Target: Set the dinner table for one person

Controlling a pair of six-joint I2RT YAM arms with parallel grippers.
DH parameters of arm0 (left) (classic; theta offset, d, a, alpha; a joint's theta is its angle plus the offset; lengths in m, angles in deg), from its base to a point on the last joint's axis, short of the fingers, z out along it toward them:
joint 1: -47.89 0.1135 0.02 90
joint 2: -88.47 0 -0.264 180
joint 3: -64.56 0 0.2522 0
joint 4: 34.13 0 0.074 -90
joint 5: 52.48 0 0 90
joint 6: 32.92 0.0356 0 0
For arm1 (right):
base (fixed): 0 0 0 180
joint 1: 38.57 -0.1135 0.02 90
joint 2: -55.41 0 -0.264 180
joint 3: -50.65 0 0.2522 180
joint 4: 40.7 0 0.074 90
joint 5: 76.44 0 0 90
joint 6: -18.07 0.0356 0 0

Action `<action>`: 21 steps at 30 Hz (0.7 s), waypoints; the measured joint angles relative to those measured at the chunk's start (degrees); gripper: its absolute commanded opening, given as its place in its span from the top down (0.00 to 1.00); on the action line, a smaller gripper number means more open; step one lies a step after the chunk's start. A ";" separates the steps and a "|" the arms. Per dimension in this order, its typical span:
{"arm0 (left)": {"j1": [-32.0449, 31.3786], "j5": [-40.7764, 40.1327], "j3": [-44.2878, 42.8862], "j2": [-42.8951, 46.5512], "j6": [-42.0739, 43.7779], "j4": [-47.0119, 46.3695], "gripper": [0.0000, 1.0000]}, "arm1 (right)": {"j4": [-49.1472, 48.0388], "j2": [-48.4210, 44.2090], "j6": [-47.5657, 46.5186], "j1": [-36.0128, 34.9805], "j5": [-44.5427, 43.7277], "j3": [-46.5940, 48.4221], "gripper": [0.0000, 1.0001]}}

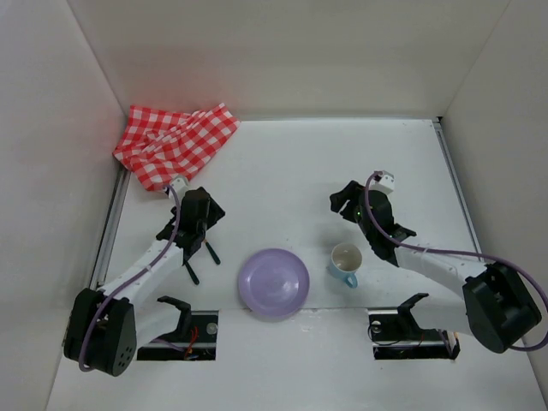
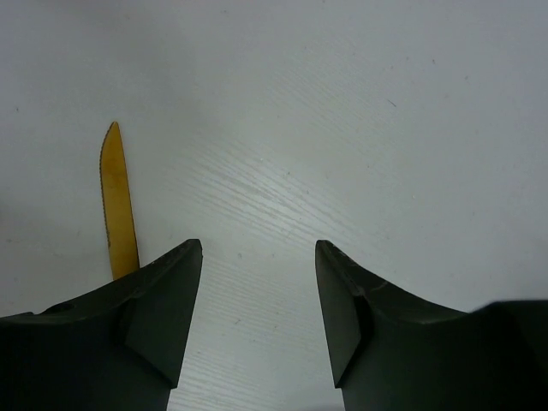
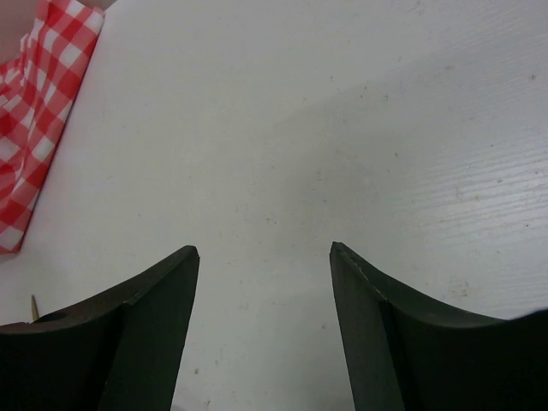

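The dinner table [image 1: 342,154] is a white tabletop. A purple plate [image 1: 273,282] sits near its front edge, with a blue cup [image 1: 346,261] with a white inside just to its right. My left gripper [image 1: 208,216] is open and empty, low over the table left of the plate. In the left wrist view my left gripper [image 2: 259,257] frames bare tabletop, and a yellow serrated knife blade [image 2: 117,205] lies just outside the left finger. My right gripper [image 1: 341,201] is open and empty behind the cup. It also shows over bare table in the right wrist view [image 3: 264,257].
A crumpled red-checked cloth [image 1: 171,141] lies in the far left corner and shows in the right wrist view [image 3: 34,111]. Two thin dark utensil parts [image 1: 201,261] lie just in front of the left gripper. White walls enclose the table, with metal rails [image 1: 111,223] along its sides.
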 measured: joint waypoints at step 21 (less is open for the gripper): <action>14.32 -0.31 0.87 2.21 0.24 -6.49 0.69 | 1.03 1.38 -0.17 -0.04 1.70 1.90 0.76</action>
